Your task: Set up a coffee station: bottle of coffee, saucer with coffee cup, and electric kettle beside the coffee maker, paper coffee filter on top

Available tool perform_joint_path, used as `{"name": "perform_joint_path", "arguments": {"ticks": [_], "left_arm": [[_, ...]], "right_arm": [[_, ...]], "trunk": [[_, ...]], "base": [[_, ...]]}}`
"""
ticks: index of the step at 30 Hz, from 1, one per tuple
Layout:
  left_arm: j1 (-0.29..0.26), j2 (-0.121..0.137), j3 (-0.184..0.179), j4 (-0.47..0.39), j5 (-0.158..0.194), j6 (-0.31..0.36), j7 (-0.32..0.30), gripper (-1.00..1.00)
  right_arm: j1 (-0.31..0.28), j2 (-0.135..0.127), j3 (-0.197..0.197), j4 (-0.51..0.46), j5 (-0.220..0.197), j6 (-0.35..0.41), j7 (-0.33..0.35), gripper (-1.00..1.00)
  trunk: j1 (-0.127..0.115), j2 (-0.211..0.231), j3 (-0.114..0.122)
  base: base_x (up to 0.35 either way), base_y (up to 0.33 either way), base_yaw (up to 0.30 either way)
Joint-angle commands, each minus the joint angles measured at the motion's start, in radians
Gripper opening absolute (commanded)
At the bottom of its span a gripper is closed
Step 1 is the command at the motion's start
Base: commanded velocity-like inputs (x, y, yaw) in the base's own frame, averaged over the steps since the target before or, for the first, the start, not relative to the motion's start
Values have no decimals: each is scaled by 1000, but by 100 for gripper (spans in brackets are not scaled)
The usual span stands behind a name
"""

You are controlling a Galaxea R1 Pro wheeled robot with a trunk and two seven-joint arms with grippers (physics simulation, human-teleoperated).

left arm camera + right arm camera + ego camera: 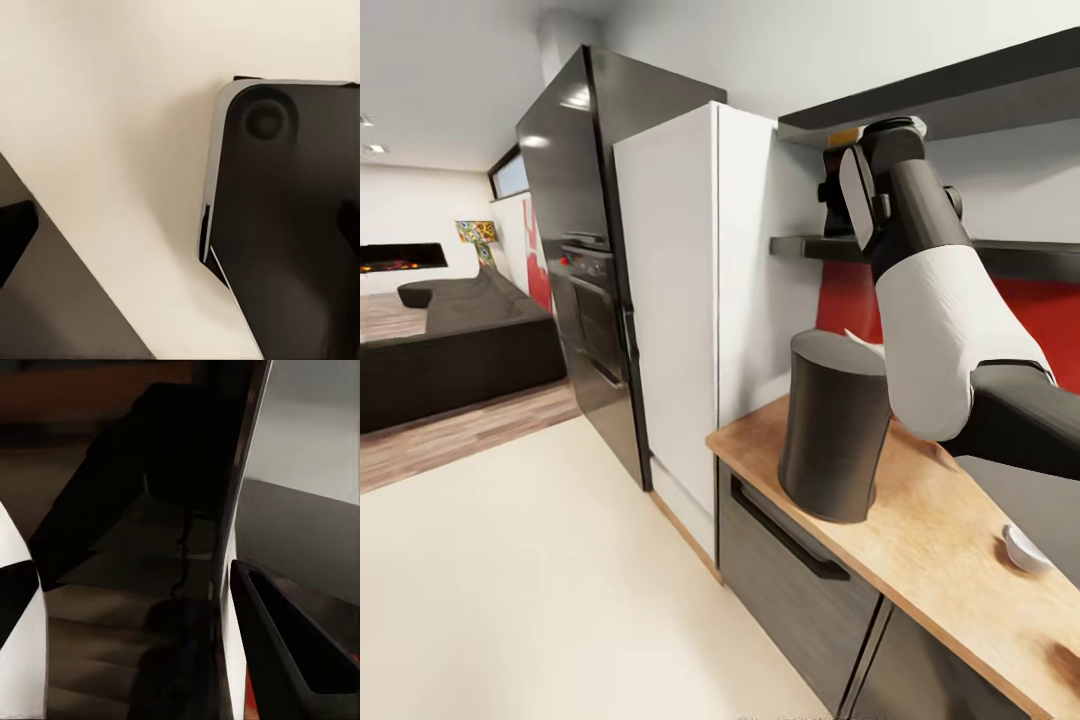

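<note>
Right arm raised to dark wall shelf (1000, 255) for coffee bottle; pincer state cannot tell. Dark cylindrical coffee maker (832, 428) stays on wooden counter (950, 540).

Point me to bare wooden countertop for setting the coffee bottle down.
Free: the strip of wooden countertop between the dark cylindrical coffee maker and the small white saucer, toward the front edge. Crowded: behind the coffee maker, where the right arm reaches up to the dark shelf.

The white-and-black right arm (935, 330) reaches up and away — forearm raised. Its dark gripper (838, 195) sits hidden end-on; jaw state unclear.
</note>
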Motion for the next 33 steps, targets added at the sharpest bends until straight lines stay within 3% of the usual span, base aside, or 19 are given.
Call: {"name": "perform_joint_path", "arguments": {"ticks": [1,20,25,30,33], "left_arm": [[0,0,5,-2,-5,-2,1,100],[0,9,7,-1,-3,-2,1,100],[0,7,7,-1,-4,-2,1,100],[0,6,7,-2,-5,-2,1,100],[-1,4,7,-2,-5,-2,1,100]], "right_arm": [[-1,1,-4,0,4,3,-2,-100],[27,1,-4,1,-4,1,-2,-100],[65,1,-2,1,-6,-1,6,-100],[108,1,-2,5,-9,-5,104,-100],[149,1,-2,42,-12,-35,129,-100]], "trunk": [[0,-2,-3],[0,-2,-15],[0,-2,-16],[0,-2,-16],[0,-2,-16]], "base": [[-191,-110,279],[-68,-35,276],[0,0,72],[0,0,5],[0,0,0]]}}
